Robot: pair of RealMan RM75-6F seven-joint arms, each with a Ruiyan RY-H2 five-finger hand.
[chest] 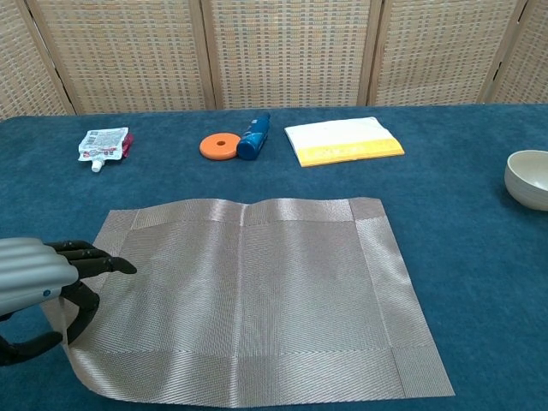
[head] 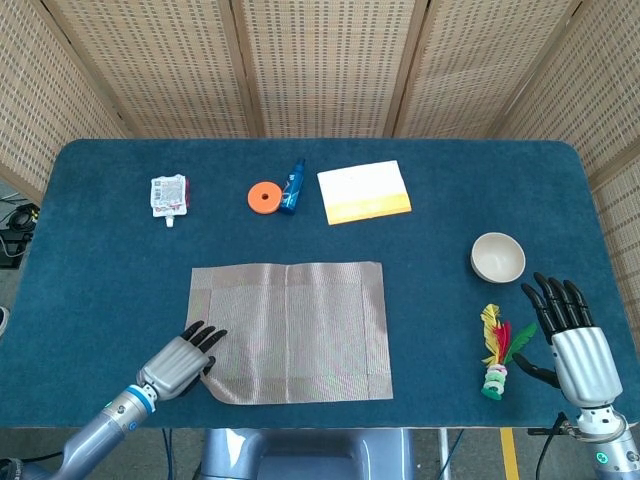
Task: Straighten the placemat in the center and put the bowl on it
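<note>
A woven grey-beige placemat (head: 290,330) (chest: 248,300) lies flat on the blue table, left of centre and near the front edge. My left hand (head: 180,362) (chest: 43,287) pinches its near-left corner, which curls up slightly. The cream bowl (head: 497,257) (chest: 528,178) stands upright on the right side, well apart from the mat. My right hand (head: 570,335) hovers open, fingers spread, just in front of the bowl and holds nothing.
Along the back lie a white sachet (head: 169,194), an orange disc (head: 263,197), a blue bottle (head: 292,186) and a white-and-yellow cloth (head: 364,191). A feathered shuttlecock toy (head: 496,352) lies beside my right hand.
</note>
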